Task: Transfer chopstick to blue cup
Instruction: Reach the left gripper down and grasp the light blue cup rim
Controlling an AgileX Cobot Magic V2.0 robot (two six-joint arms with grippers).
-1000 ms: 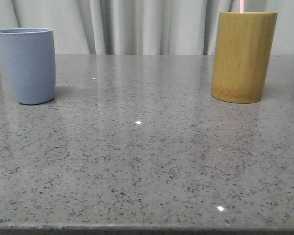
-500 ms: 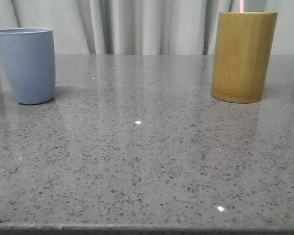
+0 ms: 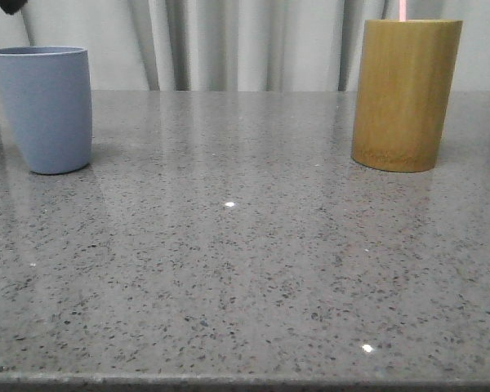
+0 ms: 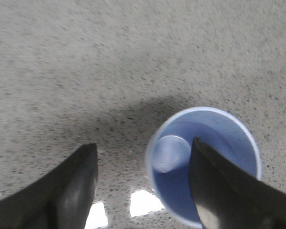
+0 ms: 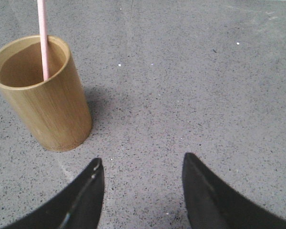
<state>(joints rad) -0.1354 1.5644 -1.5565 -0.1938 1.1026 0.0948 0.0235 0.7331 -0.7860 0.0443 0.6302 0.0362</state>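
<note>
The blue cup stands upright at the table's far left, empty inside in the left wrist view. My left gripper hovers open above it, one finger over the cup's mouth, the other over bare table. In the front view only a dark tip of that gripper shows at the top left corner. A pale pink chopstick stands in the bamboo holder, and its tip pokes above the holder at the far right. My right gripper is open over bare table beside the holder.
Grey speckled stone table with its front edge at the bottom of the front view. Pale curtains hang behind the table. The two containers stand far apart, with bare surface between them.
A dark tip of the left gripper has come into the top left corner of the front view, above the blue cup. The cups and the chopstick have not moved.
</note>
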